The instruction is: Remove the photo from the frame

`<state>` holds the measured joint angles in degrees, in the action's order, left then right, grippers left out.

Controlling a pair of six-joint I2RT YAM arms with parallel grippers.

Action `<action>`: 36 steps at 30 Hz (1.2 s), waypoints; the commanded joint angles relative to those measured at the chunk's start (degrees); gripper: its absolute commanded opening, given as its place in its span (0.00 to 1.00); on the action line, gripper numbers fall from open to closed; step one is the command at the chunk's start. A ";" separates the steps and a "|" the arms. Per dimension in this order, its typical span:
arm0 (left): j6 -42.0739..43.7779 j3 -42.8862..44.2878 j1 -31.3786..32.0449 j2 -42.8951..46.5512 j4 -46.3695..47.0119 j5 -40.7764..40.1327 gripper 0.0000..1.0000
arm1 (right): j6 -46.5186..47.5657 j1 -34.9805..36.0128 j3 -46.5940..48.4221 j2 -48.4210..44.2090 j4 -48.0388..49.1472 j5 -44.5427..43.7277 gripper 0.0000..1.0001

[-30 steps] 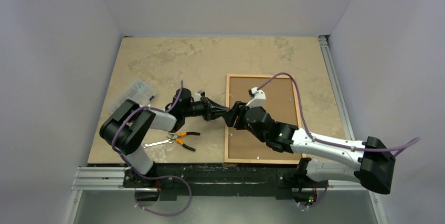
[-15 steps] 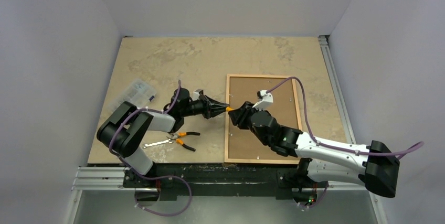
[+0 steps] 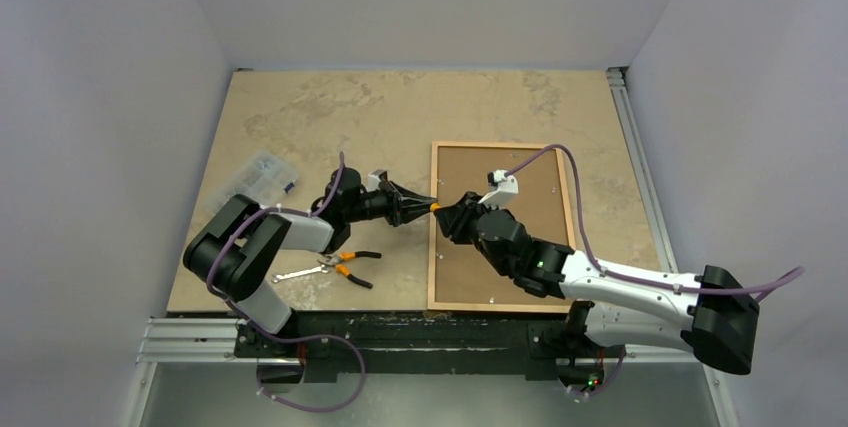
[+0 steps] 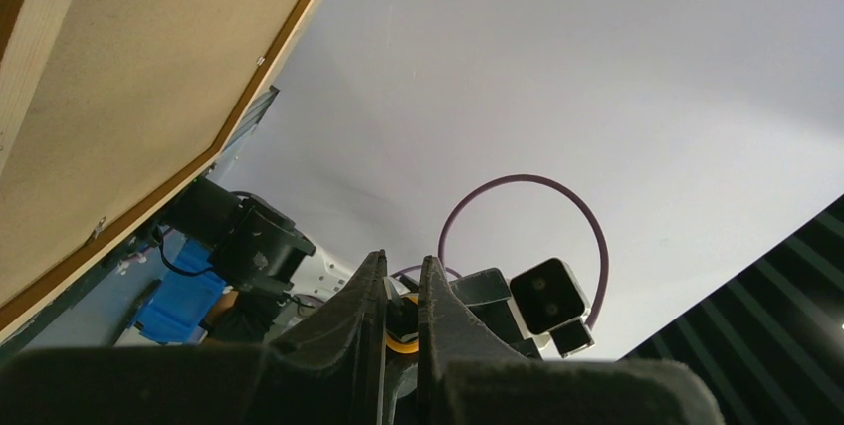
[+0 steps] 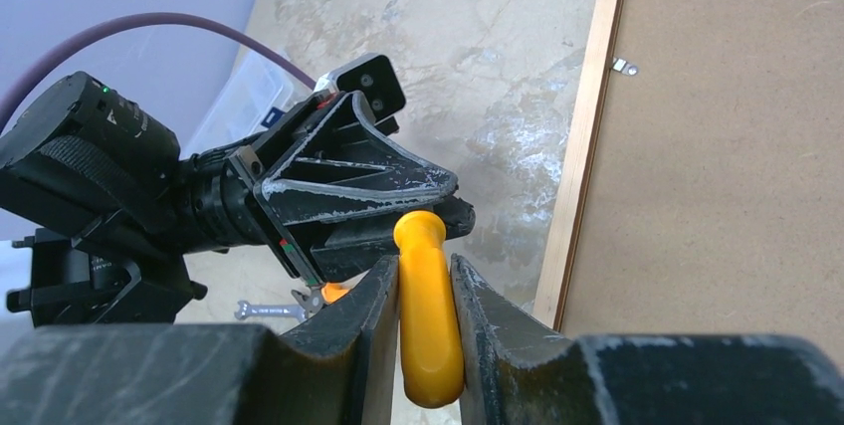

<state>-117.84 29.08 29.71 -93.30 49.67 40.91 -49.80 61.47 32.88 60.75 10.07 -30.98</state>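
The frame (image 3: 433, 247) lies face down on the right half of the table, orange-brown moulding round a plain brown board back (image 3: 520, 247). The photo's printed side is hidden. At the frame's left edge both grippers meet on a yellow-handled tool (image 3: 437, 207). My right gripper (image 5: 426, 266) is shut on the yellow handle (image 5: 426, 296). Facing it from the left, my left gripper (image 3: 426, 204) is shut on the tool's other end (image 4: 403, 343). A small metal clip (image 5: 624, 67) sits on the board near the frame (image 5: 582, 166).
Orange-handled pliers (image 3: 350, 269) and a small wrench (image 3: 295, 274) lie near the left arm. A clear plastic box (image 3: 255, 179) sits at the table's left edge. Metal rails (image 3: 630, 147) run along the right side.
My right gripper has stayed almost in place and closed its jaws on the yellow handle. The left gripper has stayed shut, almost in place.
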 commanded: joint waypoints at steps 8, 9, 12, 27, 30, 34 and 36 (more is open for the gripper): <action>3.07 1.68 0.35 2.88 -0.99 0.71 0.00 | 2.70 -0.21 3.56 2.12 2.95 -1.64 0.00; 4.01 2.07 0.39 3.05 -1.30 1.03 0.00 | 2.71 -0.21 3.93 2.64 2.57 -1.77 0.00; 11.66 3.22 -0.24 5.32 -6.91 1.52 0.42 | 0.97 -0.21 4.81 3.24 -2.23 -5.70 0.00; 62.32 12.15 3.08 12.31 -61.35 -11.16 0.67 | 6.00 -10.63 10.00 11.96 -11.52 -2.18 0.00; 64.06 13.13 7.89 10.02 -62.96 -14.13 0.67 | 7.87 -11.15 12.54 15.47 -11.44 -1.47 0.00; 62.79 10.95 9.37 8.43 -59.09 -14.79 0.61 | 8.62 -11.29 13.97 19.13 -10.43 -1.33 0.00; 62.92 11.16 9.59 7.10 -58.47 -13.96 0.58 | 8.73 -11.37 14.15 20.37 -9.05 -1.52 0.00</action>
<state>-57.69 39.83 39.13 -84.53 -10.48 27.99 -43.03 50.39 44.34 79.79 -2.35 -32.51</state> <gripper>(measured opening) 0.603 0.172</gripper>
